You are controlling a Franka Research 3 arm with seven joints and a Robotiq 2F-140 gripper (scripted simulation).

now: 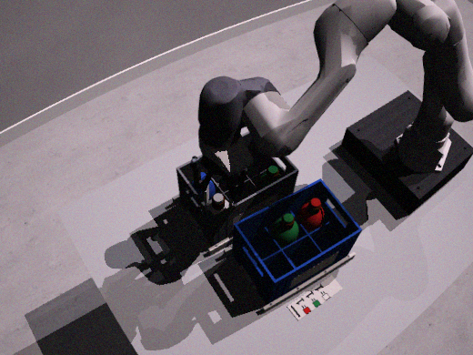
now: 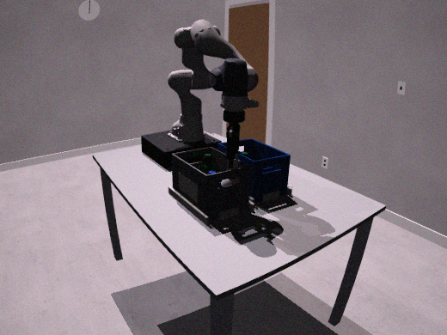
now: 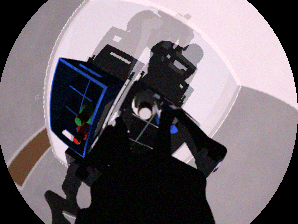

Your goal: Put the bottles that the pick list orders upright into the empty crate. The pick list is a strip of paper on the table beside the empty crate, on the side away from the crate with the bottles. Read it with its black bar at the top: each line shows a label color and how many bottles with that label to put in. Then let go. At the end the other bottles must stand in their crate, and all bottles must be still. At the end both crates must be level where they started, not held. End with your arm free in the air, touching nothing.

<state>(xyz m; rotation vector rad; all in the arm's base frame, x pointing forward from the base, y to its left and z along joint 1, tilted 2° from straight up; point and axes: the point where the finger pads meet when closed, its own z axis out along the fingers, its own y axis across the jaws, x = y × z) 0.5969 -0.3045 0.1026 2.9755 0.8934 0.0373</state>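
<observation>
Over the counter (image 1: 123, 196) (image 2: 142, 189) (image 3: 215, 85), the gripper (image 1: 216, 184) (image 2: 232, 165) (image 3: 143, 108) points down into the dark crate (image 1: 291, 179) (image 2: 186, 186), its fingers part-open either side of a white-capped bottle (image 1: 218, 199) (image 3: 145, 112), grasping nothing. The partial spread presumably lets the fingers slip between neighbors. At five o'clock from that crate in the top view stands the blue crate (image 1: 318, 183) (image 2: 268, 176) (image 3: 97, 105), the destination, with a green bottle (image 1: 287, 228) (image 3: 81, 120) and a red bottle (image 1: 314, 213) (image 3: 77, 139) upright in adjoining compartments. Beyond its long side, at five o'clock, lies the pick list (image 1: 336, 287), placed there to tell which bottles, and how many, to put in the crate.

The count, from where I stand: one gripper, two crates, one list with three color lines: red, green, white. The blue crate holds two bottles in six compartments. The dark crate shows at least three: the white-capped one, a blue-capped bottle (image 1: 203, 176) (image 2: 212, 173) (image 3: 174, 129) and a green-capped bottle (image 1: 273, 170) (image 2: 207, 155); under the arm's shadow there may be more. White looks like the order outstanding, so closing on that bottle seems next.
</observation>
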